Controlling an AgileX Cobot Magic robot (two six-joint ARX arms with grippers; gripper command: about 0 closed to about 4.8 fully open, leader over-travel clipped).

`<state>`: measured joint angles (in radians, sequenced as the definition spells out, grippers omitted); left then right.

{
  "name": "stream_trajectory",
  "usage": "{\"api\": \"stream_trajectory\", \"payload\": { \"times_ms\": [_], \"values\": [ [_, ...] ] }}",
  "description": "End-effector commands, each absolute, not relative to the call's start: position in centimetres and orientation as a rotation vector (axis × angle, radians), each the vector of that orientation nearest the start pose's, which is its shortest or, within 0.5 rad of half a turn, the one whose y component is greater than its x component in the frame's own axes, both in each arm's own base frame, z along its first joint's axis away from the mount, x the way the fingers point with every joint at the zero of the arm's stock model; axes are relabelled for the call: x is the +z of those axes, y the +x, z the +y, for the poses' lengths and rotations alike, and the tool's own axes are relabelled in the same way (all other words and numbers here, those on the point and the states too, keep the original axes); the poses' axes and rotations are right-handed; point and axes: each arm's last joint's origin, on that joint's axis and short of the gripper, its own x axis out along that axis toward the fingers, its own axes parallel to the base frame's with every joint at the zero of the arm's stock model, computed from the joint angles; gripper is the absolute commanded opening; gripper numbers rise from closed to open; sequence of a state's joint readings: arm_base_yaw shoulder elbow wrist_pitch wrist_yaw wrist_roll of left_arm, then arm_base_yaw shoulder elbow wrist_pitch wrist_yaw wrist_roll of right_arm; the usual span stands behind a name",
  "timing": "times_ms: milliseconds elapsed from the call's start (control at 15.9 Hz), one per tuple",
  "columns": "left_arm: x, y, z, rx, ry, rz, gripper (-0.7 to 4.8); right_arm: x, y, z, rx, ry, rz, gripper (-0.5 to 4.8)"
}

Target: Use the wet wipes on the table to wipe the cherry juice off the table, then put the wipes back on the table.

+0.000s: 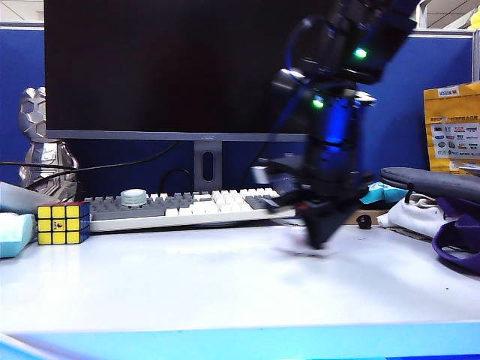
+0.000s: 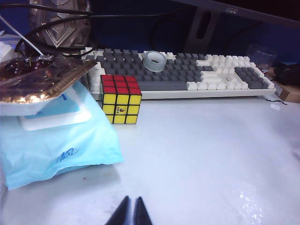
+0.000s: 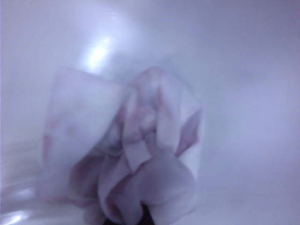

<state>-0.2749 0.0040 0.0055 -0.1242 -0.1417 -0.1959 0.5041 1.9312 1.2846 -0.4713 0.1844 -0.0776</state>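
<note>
White table (image 1: 150,277), right end effector (image 1: 319,238) clamped on wet wipes (image 3: 126,154); left end effector (image 2: 130,212) pinched shut, empty.

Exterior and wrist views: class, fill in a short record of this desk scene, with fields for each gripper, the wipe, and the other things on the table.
right gripper: down at the table, in front of the keyboard, shut on the wet wipe
wet wipe: crumpled, white with pink-purple stains
left gripper: shut, holding nothing, above bare table
puzzle cube: beside the keyboard
blue wipe pack: next to the cube
small dark ball: behind the right gripper
juice spot: cannot be made out
</note>
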Motion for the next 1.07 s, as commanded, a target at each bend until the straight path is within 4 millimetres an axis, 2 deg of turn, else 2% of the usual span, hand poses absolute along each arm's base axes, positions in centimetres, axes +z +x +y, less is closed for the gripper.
{"api": "stream_trajectory", "payload": {
  "times_ms": [63,189,315,566,692,818,881,1007,1070],
  "values": [
    [15.4,9.4,-2.2,-0.121,-0.167,0.125,0.28,16.2,36.2,14.9,0.212,-0.407,1.025,-0.05],
    [15.4,9.4,-2.2,-0.121,-0.168,0.125,0.28,16.2,37.9,12.2,0.151,-0.352,1.016,-0.05],
    [15.4,9.4,-2.2,-0.121,-0.167,0.124,0.28,16.3,40.1,10.2,0.104,-0.310,0.996,-0.05],
    [15.4,9.4,-2.2,-0.121,-0.167,0.124,0.28,16.3,42.6,10.6,0.187,-0.313,0.994,-0.06],
    [15.4,9.4,-2.2,-0.121,-0.167,0.124,0.28,15.9,42.5,11.5,0.355,-0.237,1.101,-0.05],
    [15.4,9.4,-2.2,-0.121,-0.168,0.125,0.28,15.8,42.0,12.3,0.446,-0.239,1.129,-0.05],
    [15.4,9.4,-2.2,-0.121,-0.167,0.125,0.28,15.8,42.0,12.2,0.378,-0.279,1.129,-0.06],
    [15.4,9.4,-2.2,-0.121,-0.167,0.125,0.28,15.9,42.3,11.5,0.135,-0.395,1.110,-0.05],
    [15.4,9.4,-2.2,-0.121,-0.168,0.124,0.28,16.0,42.4,11.0,0.080,-0.419,1.104,-0.06]
  ]
}}
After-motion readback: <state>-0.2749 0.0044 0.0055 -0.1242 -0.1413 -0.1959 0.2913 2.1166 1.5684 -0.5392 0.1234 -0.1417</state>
